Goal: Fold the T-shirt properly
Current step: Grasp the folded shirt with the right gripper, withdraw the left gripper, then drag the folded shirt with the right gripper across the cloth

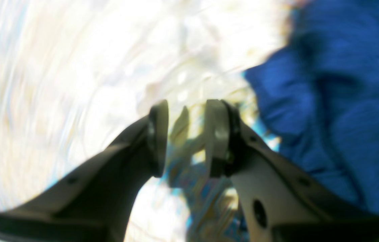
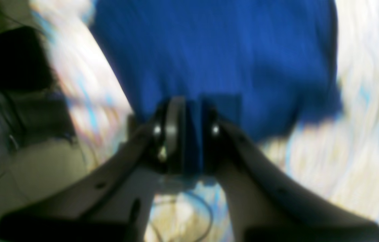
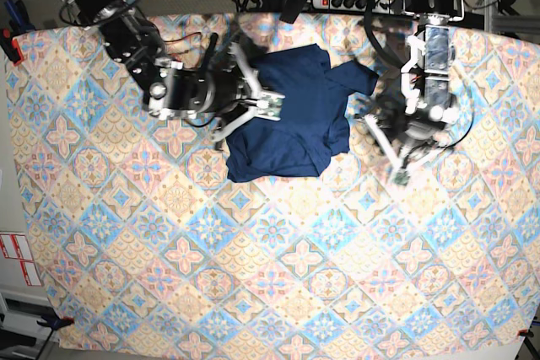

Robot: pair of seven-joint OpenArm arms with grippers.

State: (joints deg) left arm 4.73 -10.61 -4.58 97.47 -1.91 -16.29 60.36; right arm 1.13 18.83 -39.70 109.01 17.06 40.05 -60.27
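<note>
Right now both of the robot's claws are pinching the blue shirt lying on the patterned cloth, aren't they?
No, neither is. The right gripper is only moving above the T-shirt; its wrist view shows blue fabric beneath the jaws. The left gripper holds nothing: its wrist view shows a gap over the tablecloth, with the shirt off to one side.
</note>
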